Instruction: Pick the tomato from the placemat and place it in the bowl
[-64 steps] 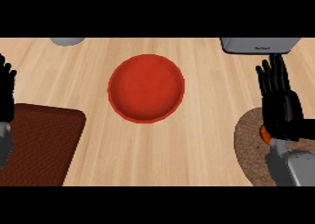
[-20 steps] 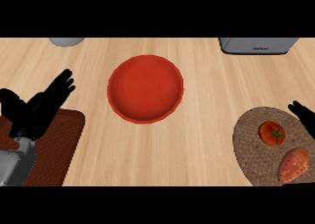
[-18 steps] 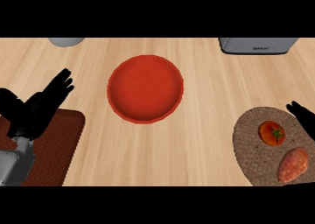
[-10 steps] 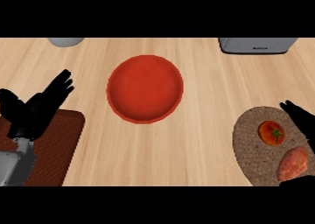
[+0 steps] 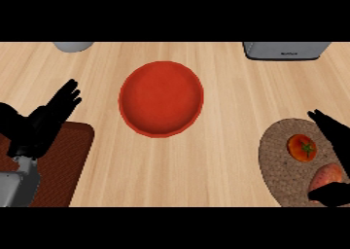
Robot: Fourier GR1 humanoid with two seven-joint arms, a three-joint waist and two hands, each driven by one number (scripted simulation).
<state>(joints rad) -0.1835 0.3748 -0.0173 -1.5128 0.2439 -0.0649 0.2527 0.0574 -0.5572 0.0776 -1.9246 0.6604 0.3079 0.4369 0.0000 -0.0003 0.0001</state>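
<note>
The tomato [image 5: 303,147] sat on the round placemat [image 5: 277,160] near the right edge, the right hand [image 5: 343,146] spread wide beside it; bare counter [image 5: 228,136] separated it from the red bowl [image 5: 161,98]. The left hand [image 5: 38,124] rested open.

left robot hand [image 5: 38,121] open, right robot hand [image 5: 341,146] open, fingers spread

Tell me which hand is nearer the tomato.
Right. The right hand is over the placemat, just beside the tomato on its right. The left hand is far across the counter, over the dark mat, beyond the red bowl.
</note>
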